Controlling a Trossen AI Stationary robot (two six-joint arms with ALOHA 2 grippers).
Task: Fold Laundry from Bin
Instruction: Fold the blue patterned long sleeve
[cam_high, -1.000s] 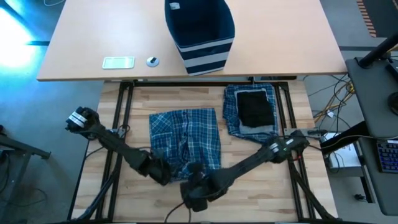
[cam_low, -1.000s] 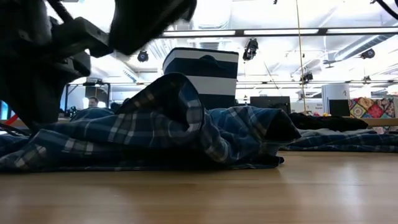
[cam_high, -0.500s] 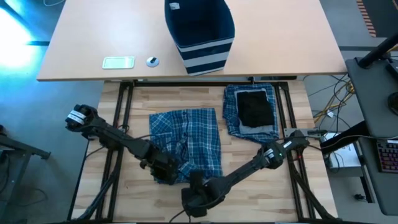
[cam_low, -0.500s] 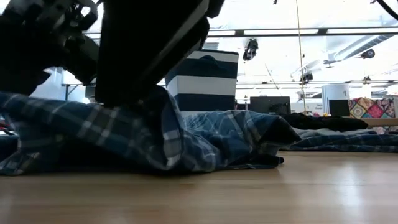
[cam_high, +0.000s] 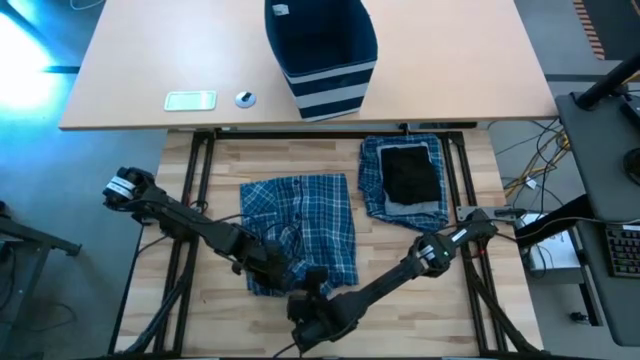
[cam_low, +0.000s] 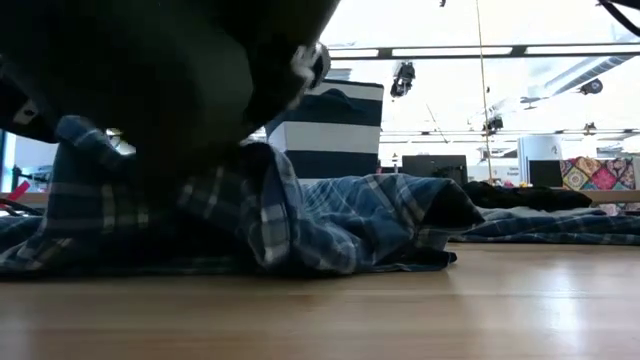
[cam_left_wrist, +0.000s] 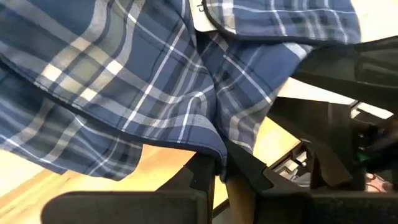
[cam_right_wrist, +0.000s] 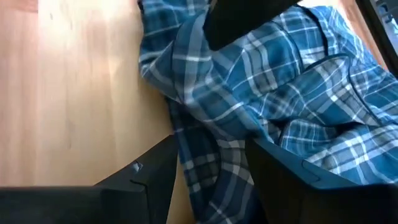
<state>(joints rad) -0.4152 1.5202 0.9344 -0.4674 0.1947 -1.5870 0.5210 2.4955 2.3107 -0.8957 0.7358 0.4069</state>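
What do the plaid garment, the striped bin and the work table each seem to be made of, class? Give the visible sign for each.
Plaid garment: soft woven cloth, likely cotton, matte; it creases and drapes in folds.
Striped bin: fabric, navy with pale bands; its walls look soft-sided, with no hard edges.
Work table: pale wood, probably butcher-block, smooth; strips with grain show.

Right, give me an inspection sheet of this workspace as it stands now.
Surface: pale wooden worktable, tan desk behind.
Job's things: blue-and-white plaid garment mid-table; folded stack with black piece on top; navy striped fabric bin on the desk.
Clutter: pale flat rectangular object and small round item on the desk.
Grippers: left gripper shut on the plaid garment's near edge; right gripper open astride the hem.
Cables: loose wires at the right.
Surroundings: keyboard at the right.
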